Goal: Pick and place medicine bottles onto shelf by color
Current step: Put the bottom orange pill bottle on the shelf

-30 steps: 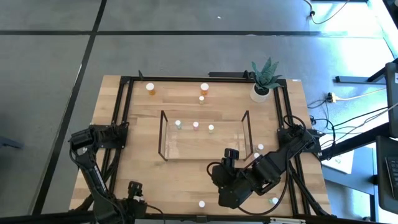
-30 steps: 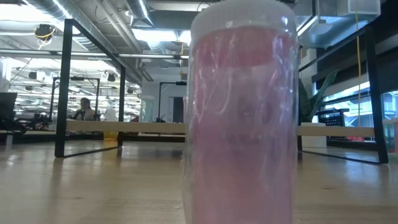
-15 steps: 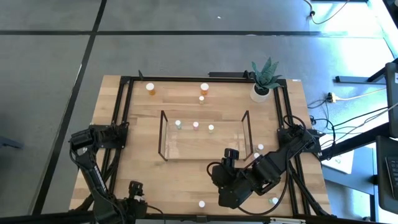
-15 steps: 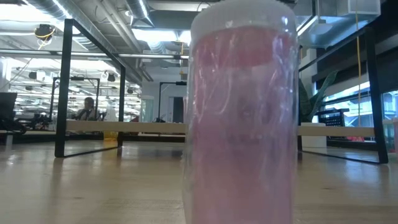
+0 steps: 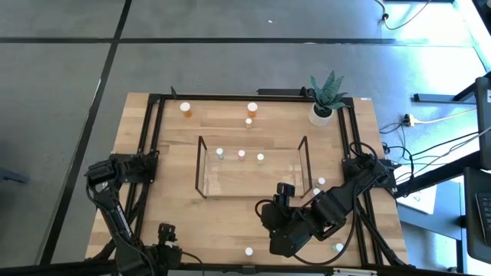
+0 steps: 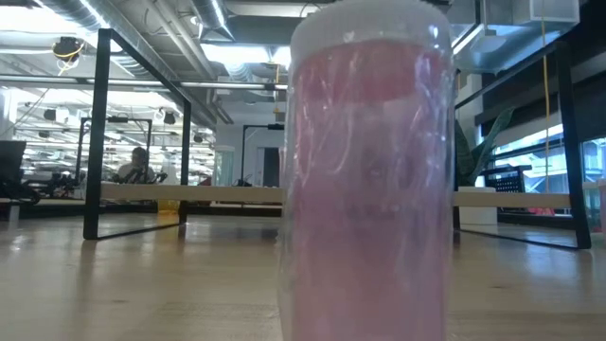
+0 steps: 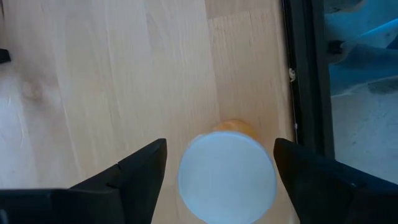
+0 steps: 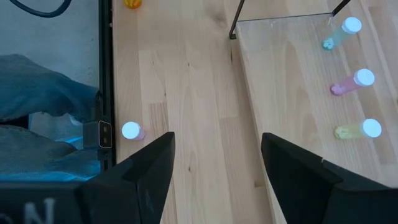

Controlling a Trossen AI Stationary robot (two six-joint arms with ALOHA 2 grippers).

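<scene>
Left pincer (image 7: 214,180): I see it over the near left corner of the surface (image 5: 230,130), fingers (image 7: 140,171) spread apart, nothing gripped. An orange bottle (image 7: 227,176) with a white cap stands between them; I cannot tell whether either finger touches it. The black frame rail (image 7: 305,81) runs just beside this bottle, so room is tight on that side; bare wood lies on the other.

Right pincer (image 8: 217,162): it hangs over the near right part of the surface, just in front of the shelf (image 5: 251,166), fingers apart and empty. From its wrist I see open wood straight ahead, the shelf's near corner post beside that lane.

Count, high view:
- Inside the shelf, three small bottles in a row: greenish (image 5: 219,152), pinkish (image 5: 242,154), yellowish (image 5: 260,158).
- Behind the shelf, three: large orange (image 5: 186,109), second large orange (image 5: 252,109), one small (image 5: 248,121).
- Right of the shelf, two small (image 5: 321,182), close together.
- Near edge, two: one (image 5: 248,251) centre, one (image 5: 338,248) right.

A potted plant (image 5: 325,98) sits at the far right corner. The low view is filled by a pinkish bottle (image 6: 367,180) standing right against the lens. A person (image 6: 138,164) sits far behind.
</scene>
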